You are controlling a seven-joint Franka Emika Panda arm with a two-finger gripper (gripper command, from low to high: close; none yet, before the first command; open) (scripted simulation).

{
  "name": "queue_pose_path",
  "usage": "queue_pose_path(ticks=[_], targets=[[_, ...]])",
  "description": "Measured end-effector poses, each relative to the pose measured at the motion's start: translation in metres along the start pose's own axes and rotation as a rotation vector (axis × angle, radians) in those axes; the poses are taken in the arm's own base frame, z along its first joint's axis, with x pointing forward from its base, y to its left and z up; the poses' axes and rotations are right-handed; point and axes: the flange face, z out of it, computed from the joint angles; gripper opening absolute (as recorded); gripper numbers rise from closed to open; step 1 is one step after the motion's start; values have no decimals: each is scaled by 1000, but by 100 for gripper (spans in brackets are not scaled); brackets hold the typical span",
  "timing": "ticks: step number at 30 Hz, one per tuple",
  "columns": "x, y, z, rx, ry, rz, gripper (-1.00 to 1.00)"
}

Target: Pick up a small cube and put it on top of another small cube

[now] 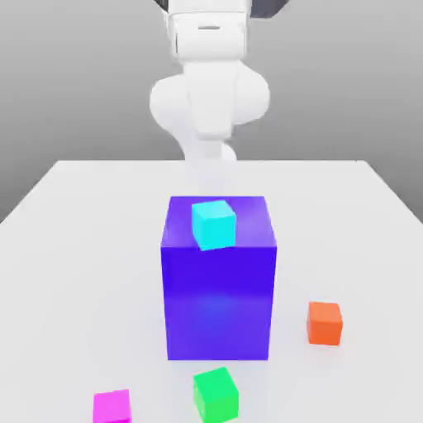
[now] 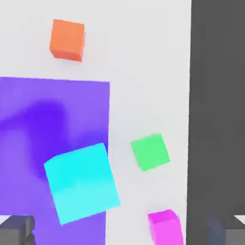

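Evidently nothing is held yet: the tool (image 2: 122, 229) hangs open above the big block (image 1: 219, 289). Beside that block on the counter (image 1: 74, 248), the pink cube (image 1: 111, 406) and green cube (image 1: 216, 393) lie apart, unstacked.

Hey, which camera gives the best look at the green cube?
The hand view. There the green cube lies whole on the white table, clear of the blue block, with the pink cube nearby. The exterior view has the green cube at the picture's bottom edge, in front of the block, its lowest part cut off.
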Motion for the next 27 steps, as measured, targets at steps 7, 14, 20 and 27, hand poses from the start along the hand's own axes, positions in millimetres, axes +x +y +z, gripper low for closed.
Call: queue_pose_path(ticks=[7,14,20,27], targets=[[-3,-7,77,35,-33,-116,-100],[-3,-7,78,36,-35,-117,-100],[9,-3,25,55,-27,-129,-100],[78,5,58,150,4,-192,-100]])
